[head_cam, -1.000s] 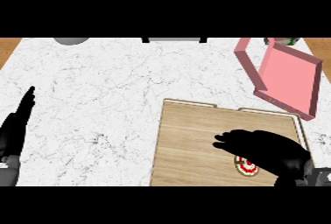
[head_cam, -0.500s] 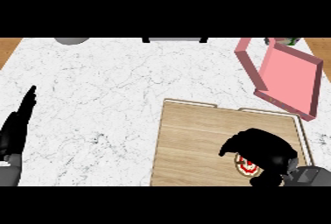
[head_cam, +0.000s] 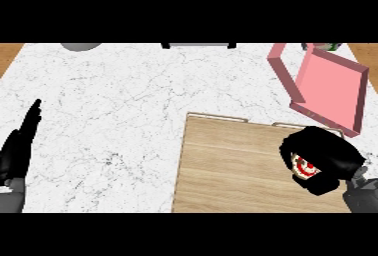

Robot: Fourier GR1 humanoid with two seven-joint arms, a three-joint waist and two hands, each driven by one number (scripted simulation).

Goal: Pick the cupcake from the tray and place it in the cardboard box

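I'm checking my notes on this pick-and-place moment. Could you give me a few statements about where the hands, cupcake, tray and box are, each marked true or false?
1. The right hand is curled round the cupcake. True.
2. The cupcake is already inside the pink box. False: it is over the wooden tray, in the right hand.
3. The left hand is at the view's left edge, fingers straight, holding nothing. True.
4. The pink box lies on the tray. False: it lies on the marble counter, beyond the tray's far right corner.
5. The left hand is touching the tray. False: bare counter lies between them.
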